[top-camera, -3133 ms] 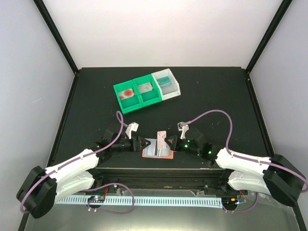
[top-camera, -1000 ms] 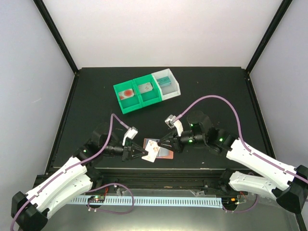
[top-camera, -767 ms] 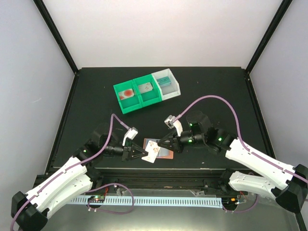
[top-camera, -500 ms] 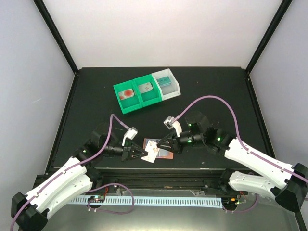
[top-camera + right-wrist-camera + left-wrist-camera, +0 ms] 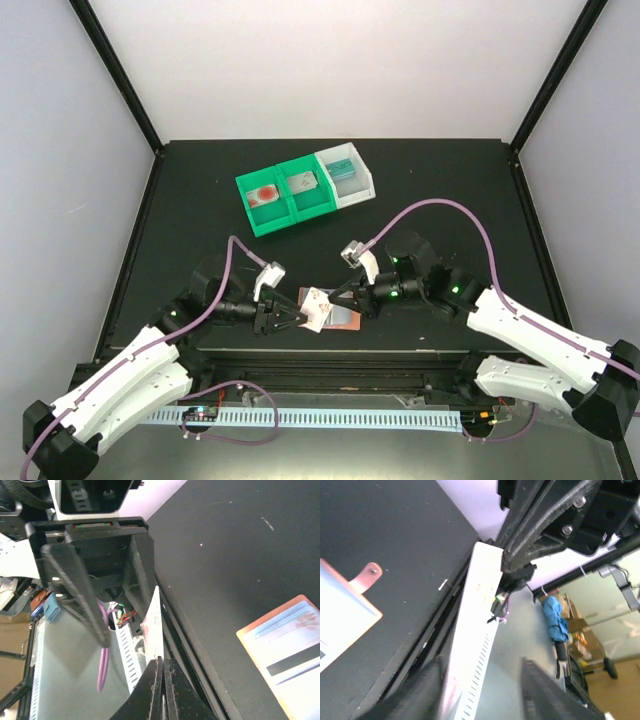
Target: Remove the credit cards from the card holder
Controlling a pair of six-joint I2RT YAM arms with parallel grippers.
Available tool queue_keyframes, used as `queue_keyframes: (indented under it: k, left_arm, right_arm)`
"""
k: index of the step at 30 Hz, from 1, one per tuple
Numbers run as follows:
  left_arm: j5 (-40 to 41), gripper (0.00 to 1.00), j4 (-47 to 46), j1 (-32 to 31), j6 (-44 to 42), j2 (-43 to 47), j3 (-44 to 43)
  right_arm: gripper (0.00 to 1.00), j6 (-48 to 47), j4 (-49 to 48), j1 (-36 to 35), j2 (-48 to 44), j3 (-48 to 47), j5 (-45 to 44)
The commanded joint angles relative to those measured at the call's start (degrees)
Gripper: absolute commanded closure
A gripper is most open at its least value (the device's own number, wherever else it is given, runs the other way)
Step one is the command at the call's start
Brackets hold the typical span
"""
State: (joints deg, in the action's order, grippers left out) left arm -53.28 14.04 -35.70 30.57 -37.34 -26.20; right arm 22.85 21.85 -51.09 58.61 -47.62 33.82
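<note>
**Credit card pinched in mid-air by the right arm, holder lying below it**

Right gripper (image 5: 161,666): fingers pressed together on the near edge of a white card (image 5: 153,625). The card is off the table and seen edge-on from this wrist. It runs straight out from the fingertips toward the left gripper (image 5: 294,320). Its length seems to lie along the line between the two grippers, faces turned sideways.

Left gripper: fingers spread, one on each side of the card's far end. Cannot tell whether either finger touches it. Judged: the right arm alone carries the card.

Card holder (image 5: 346,318): flat and open on the table (image 5: 200,200), just beside and below both grippers, near the front edge. Salmon border, pale blue pockets. The right wrist view shows a pale card with a dark stripe in a pocket, so by my reckoning there is more to pull.

Green-and-white trays (image 5: 272,224): well apart, toward the far side and a little left of centre. One card in each: one with a red mark, one pale grey, one teal.

Relation that matters: the trays lie away from the right gripper, beyond and to its left. The left arm stands close on the card's other end. It likely needs to clear before the card swings out.

Writing: none readable. Small reddish marks on the held card; no brand legible on cards, holder or trays.
</note>
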Motion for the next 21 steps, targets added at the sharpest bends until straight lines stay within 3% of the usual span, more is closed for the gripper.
queue_keyframes:
  k: [1,8,9,15,21]
  left_arm:
    - [8.5,0.42,7.0,-0.2,-1.6,1.4,-5.2]
    - [25.7,0.03,17.4,-0.2,-3.2,3.4,-10.0]
    - [27.9,0.01,18.1,-0.2,-3.1,3.8,-10.2]
    - [36.9,0.01,19.6,-0.2,-1.3,4.0,-10.3]
    - [53.1,0.01,18.4,-0.1,2.5,-4.3,-11.1]
  right_arm:
    - [0.99,0.9,-1.9,0.3,-1.9,0.8,-5.5]
    - [0.99,3.4,-3.1,4.1,-3.2,0.6,-16.4]
    - [0.99,4.1,-3.8,4.9,-3.2,0.8,-18.2]
    - [0.99,7.7,-11.7,10.6,-0.2,0.3,-24.1]
    - [0.99,9.0,-16.6,14.5,8.6,-4.7,-26.1]
